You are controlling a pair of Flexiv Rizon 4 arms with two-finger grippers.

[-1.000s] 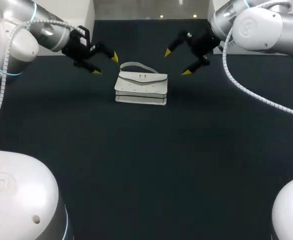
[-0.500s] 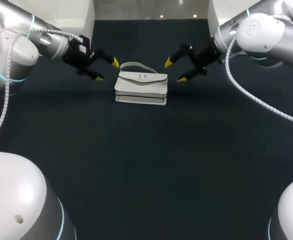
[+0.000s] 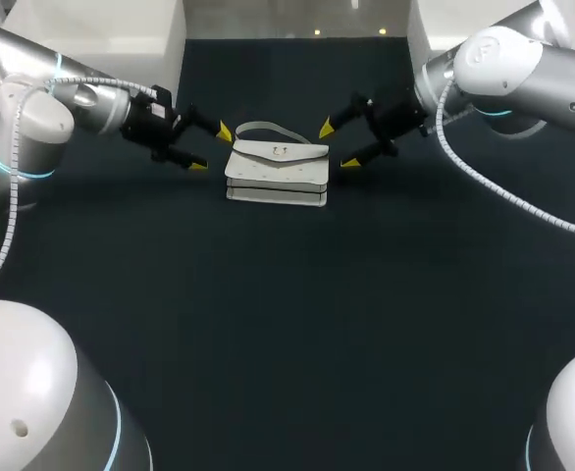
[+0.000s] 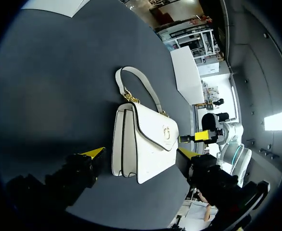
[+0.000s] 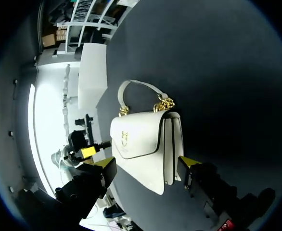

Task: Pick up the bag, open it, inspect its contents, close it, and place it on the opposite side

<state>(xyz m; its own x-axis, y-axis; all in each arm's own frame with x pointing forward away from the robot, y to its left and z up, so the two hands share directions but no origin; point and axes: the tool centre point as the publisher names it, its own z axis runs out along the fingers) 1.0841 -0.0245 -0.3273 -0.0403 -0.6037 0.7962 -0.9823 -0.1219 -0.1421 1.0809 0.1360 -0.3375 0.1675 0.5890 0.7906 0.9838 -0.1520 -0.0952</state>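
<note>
I have the white bag [image 3: 277, 172] lying on its back on the dark bench [image 3: 287, 324], at the far middle of it, with my two arms coming in on either side. Its flap is down over the front, which faces my head camera, and a small gold clasp [image 3: 280, 151] sits in the middle of the flap. The white handle [image 3: 265, 129] arches over behind the top edge, joined to the body by gold links [image 4: 130, 97] that show best from the right wrist.

My left claw [image 3: 212, 149] is just beside the bag's left end, pointing in at it, with its fingers spread wide. One yellow tip is near the top back corner and the other is low beside the front of the base. From above I see a thin strip of bench between each tip and the bag, so it grips nothing. The left wrist camera looks straight at that narrow end, and the bag lies ahead of the spread fingers, between their lines.

My right claw [image 3: 338, 146] mirrors this at the bag's right end. It is also open, with one tip up by the top back corner and one low near the front of the base, close to the bag but apart from it. In its wrist view the bag's right end lies ahead of and between the fingers, and the other claw shows beyond the bag
</note>
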